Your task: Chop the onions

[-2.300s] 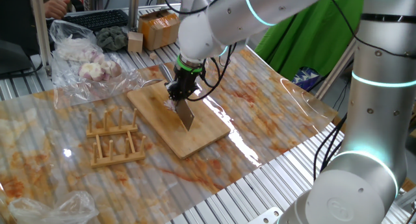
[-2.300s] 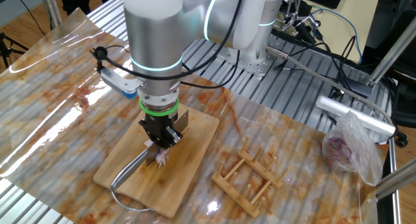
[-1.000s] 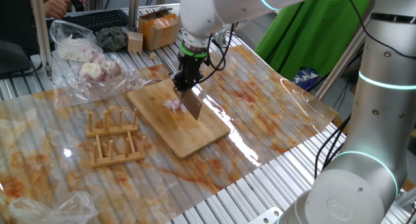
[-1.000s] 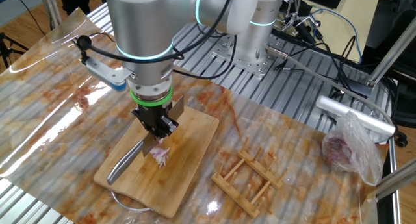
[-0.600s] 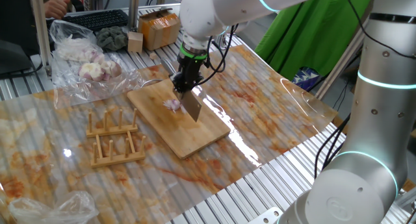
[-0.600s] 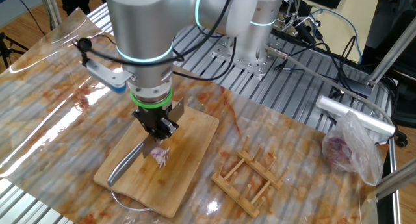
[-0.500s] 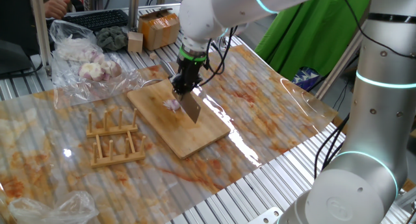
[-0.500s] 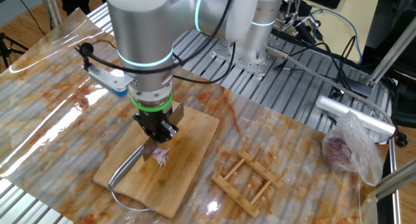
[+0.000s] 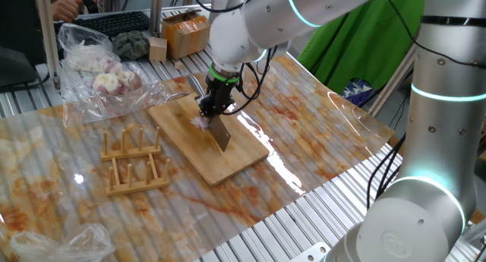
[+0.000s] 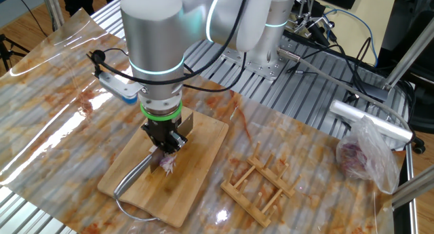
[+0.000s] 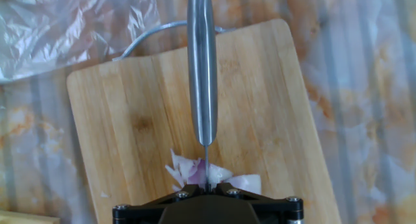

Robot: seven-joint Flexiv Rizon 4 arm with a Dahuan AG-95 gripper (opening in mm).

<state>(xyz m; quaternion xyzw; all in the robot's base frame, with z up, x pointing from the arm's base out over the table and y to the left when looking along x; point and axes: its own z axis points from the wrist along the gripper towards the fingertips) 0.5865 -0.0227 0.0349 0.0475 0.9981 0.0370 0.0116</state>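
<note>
Your end effector [image 10: 165, 144] points straight down over the wooden cutting board [image 9: 228, 157], its jaws clamped on a knife [image 11: 202, 74] with a smooth, rounded, metallic grey handle that runs away from you in the hand view and narrows to a thin blade edge. That edge sits in the onions [image 11: 209, 174], a small cluster of pale white and pinkish-purple pieces with curved, layered shapes, lying on the board directly beneath the end effector; in the other fixed view the onions [image 10: 167, 165] show just below the black fingers, near the middle of the board. In one fixed view the flat, rectangular blade [image 9: 219, 133] stands upright on the board just beside the pinkish onion pieces [image 9: 200, 122]. The board is light bamboo with visible lengthwise grain and rounded corners, and a thin metal wire loop [image 10: 129, 207] sticks out from one end. It rests on a desk [image 9: 319, 133] covered with a glossy, clear plastic sheet over an orange-and-grey marbled surface. Near the board stands a slatted wooden rack [image 9: 135, 162] with upright pegs. Further back lies a crinkled transparent bag [image 9: 95, 61] holding rounder purple-white bulbs, right next to the board.
</note>
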